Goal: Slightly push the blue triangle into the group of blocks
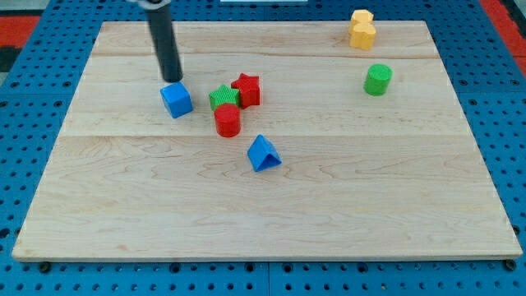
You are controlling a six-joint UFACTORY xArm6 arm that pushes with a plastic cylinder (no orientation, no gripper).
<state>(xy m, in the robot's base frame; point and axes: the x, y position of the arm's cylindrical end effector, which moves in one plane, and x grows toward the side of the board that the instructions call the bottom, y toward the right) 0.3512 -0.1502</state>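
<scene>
The blue triangle (263,154) lies near the board's middle, a little below and right of the group. The group holds a red cylinder (228,121), a green star (223,98) and a red star (246,89), close together. A blue cube (177,100) sits to their left. My tip (172,80) is at the top edge of the blue cube, touching or nearly touching it, far to the upper left of the blue triangle.
A green cylinder (378,80) stands at the right. Two yellow blocks (362,30) sit near the top right edge. The wooden board (123,205) lies on a blue pegboard surface.
</scene>
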